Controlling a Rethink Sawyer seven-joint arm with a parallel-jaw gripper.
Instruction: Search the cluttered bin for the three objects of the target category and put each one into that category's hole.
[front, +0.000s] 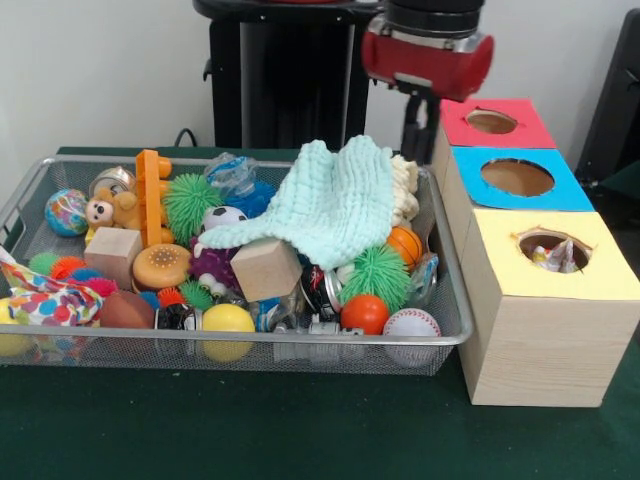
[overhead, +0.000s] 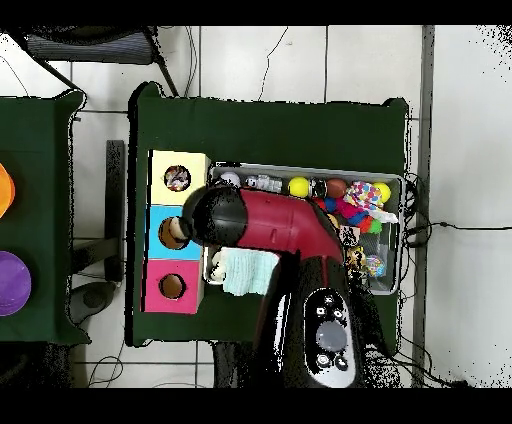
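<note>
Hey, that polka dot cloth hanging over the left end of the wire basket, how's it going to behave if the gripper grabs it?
The polka dot cloth already lies crumpled and draped over the basket rim, so it will probably hang limp rather than hold a shape. It looks like thin fabric, likely very light. Part of it seems to rest among the toys, so lifting might drag a neighbour such as the brown ball.

The red and black arm (overhead: 275, 235) reaches out from the pedestal at the desk's robot-side edge, bending across toward the end of the desk where the boxes stand. Its red wrist housing (front: 428, 55) hangs high near that far corner. The gripper is visible below the wrist, closed and empty.
</note>
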